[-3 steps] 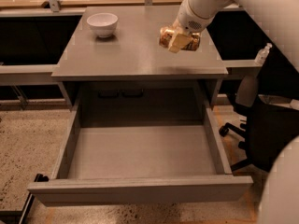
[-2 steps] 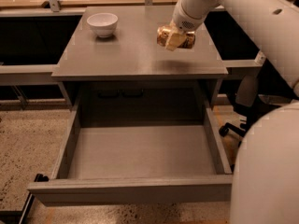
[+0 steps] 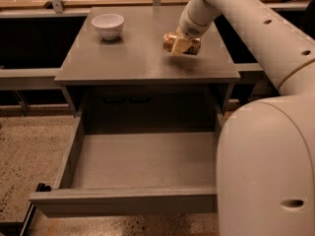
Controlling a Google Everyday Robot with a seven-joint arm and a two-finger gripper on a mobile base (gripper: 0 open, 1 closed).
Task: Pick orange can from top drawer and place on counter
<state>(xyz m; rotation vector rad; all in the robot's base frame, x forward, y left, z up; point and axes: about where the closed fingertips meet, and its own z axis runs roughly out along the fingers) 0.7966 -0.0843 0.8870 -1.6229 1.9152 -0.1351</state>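
And there was the gripper (image 3: 181, 45), out over the right half of the counter (image 3: 123, 58), towards the right edge and about midway between front and back, with its fingers opening around the orange can (image 3: 169, 41). The can lay on its side between those fingers, low over the surface; whether it touched the top could not be told. The white bowl (image 3: 108, 24) sat near the back-left corner, well apart. Below the front edge, the top drawer (image 3: 123, 200) stood pulled wide open.

Claw (image 3: 181, 45), over counter (image 3: 133, 58), covers mid of orange can (image 3: 169, 42).
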